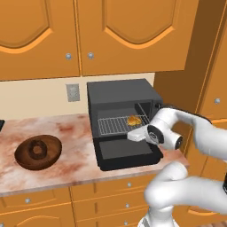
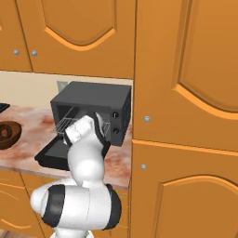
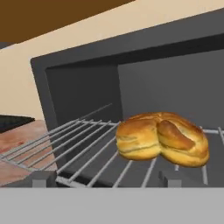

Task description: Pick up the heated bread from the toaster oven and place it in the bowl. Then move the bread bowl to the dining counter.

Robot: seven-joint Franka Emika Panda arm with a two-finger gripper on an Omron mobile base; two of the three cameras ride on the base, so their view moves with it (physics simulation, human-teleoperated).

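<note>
One bread [image 3: 162, 139] lies on the wire rack [image 1: 116, 125] inside the one toaster oven [image 1: 122, 95] – its door hangs down open. The jaws are spread wide just in front of it, holding nothing. One bowl [image 1: 38, 152] sits near the counter's [image 1: 75, 166] front edge, well apart.
</note>
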